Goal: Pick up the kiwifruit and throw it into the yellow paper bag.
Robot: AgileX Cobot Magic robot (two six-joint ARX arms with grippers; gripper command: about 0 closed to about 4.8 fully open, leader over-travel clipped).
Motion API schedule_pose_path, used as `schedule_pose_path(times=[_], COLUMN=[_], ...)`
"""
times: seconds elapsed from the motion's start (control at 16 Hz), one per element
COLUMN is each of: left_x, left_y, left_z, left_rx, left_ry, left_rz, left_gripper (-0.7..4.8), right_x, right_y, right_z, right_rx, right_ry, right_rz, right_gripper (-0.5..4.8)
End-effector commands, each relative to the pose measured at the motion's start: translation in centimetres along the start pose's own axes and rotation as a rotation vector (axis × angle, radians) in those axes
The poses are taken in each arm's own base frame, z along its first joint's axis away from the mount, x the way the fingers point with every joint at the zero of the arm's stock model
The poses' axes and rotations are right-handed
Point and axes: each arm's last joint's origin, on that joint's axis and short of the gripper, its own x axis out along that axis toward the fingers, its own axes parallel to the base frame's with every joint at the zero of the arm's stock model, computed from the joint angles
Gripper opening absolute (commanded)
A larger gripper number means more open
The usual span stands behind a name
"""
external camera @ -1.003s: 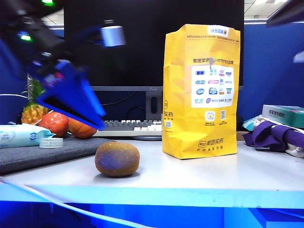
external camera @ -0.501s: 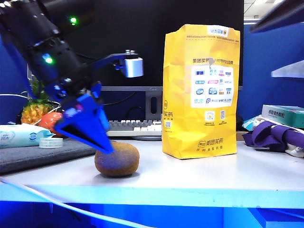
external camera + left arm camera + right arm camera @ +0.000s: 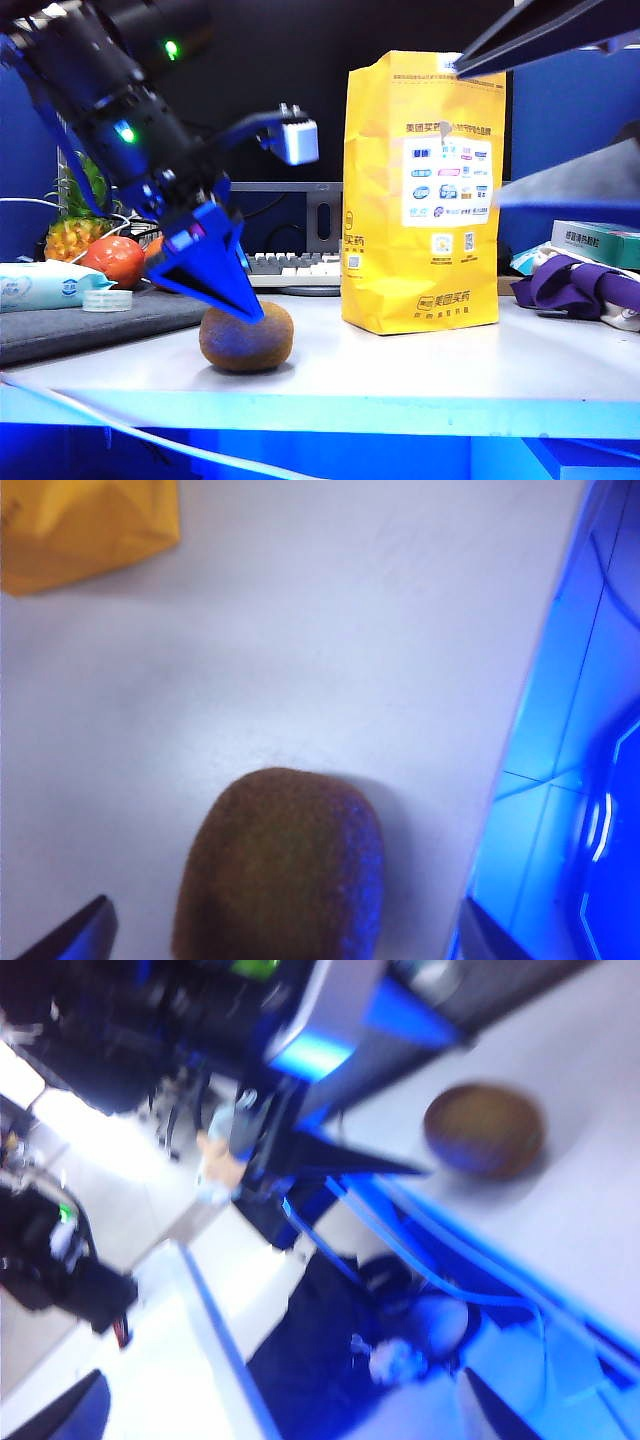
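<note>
1. Kiwifruit [image 3: 246, 338] on the white table [image 3: 420, 370], left of the yellow paper bag [image 3: 423, 190], well apart.
2. Left gripper [image 3: 280, 935] poised right over it, jaws spread wide either side, nothing clamped.
3. Right gripper [image 3: 560, 110] high beside the bag, fingers apart, empty.
4. Reach step, seemingly; next, lower and close.

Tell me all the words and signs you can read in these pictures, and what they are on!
"美团买药": on the yellow paper bag, above its white panel and again near the bottom.
Small logos and square codes on the bag's white panel: too small to read.
Strip at the bag's top edge: too small to read.
Blue marks on the white wipes pack: too blurred to read.
Print on the green box: too blurred to read.
Both wrist views: no text.
</note>
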Motion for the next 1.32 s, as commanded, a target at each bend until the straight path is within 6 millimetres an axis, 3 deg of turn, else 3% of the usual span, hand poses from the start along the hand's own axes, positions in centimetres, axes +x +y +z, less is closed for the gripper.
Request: schedule_pose_path(times=[0.06, 0.38, 0.5, 0.63, 0.81, 1.0, 1.13, 1.32], left_x=[0.9, 2.8, 2.8, 2.8, 2.8, 2.7, 1.3, -2.6], left_y=[0.0, -0.3, -0.1, 0.1, 0.1, 0.3, 0.7, 1.8], left_z=[-0.2, -0.9, -0.6, -0.4, -0.1, 0.1, 1.1, 3.2], left_rx=[-0.039, -0.044, -0.042, -0.069, -0.098, -0.112, -0.119, -0.180], left_ry=[0.027, 0.063, 0.021, -0.002, -0.051, -0.072, -0.132, -0.321], left_rz=[-0.031, -0.076, -0.053, -0.036, -0.067, -0.054, 0.009, 0.132], left_gripper=[4.79, 4.79, 3.93, 3.89, 2.30, 2.03, 2.03, 2.03], right_x=[0.3, 0.3, 0.3, 0.3, 0.3, 0.3, 0.2, 0.1], right_y=[0.6, 0.6, 0.6, 0.6, 0.6, 0.6, 0.5, 0.1], right_z=[0.2, 0.4, 0.5, 0.5, 0.6, 0.7, 0.9, 1.4], right_rx=[-0.038, -0.050, -0.056, -0.057, -0.064, -0.082, -0.107, -0.220], right_ry=[-0.023, -0.047, -0.062, -0.066, -0.079, -0.092, -0.136, -0.228], right_rz=[-0.001, -0.003, -0.010, -0.014, -0.041, -0.049, -0.104, -0.286], right_gripper=[4.79, 4.79, 4.79, 4.79, 4.79, 4.79, 4.79, 4.79])
